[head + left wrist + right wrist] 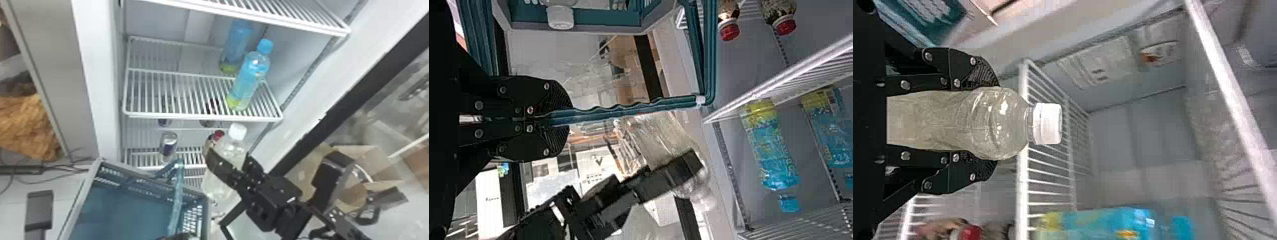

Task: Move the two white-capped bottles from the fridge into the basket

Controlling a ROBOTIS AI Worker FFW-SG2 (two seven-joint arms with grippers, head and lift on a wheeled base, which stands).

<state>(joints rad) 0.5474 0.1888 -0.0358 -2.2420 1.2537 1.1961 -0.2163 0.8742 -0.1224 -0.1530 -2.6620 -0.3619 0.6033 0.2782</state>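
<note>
- Head view: your right gripper [229, 158] has its fingers closed on the sides of a white-capped bottle [230, 147]; the body sits between them, and the cap stands clear above the fingertips.
- Same view: the basket [118, 207] is to the left of those jaws, and its handle [177, 201] runs down to your left gripper [178, 236] at the bottom edge. Two blue-capped bottles [247, 81] stand on the shelf [204, 117] above and beyond the right jaws; a red-capped bottle [218, 135] shows just behind the bottle you're gripping.
- Left wrist view: your left gripper [565, 118] is pinching the basket handle, which extends out past its fingertips. The other white-capped bottle [560, 16] is in the basket, off to one side of these jaws; on the opposite side you can see the right gripper with its bottle.
- Right wrist view: your gripped bottle lies lengthwise between the two fingers, flanked by both, with its shoulder and white cap [1047, 123] out beyond the fingertips.
</note>
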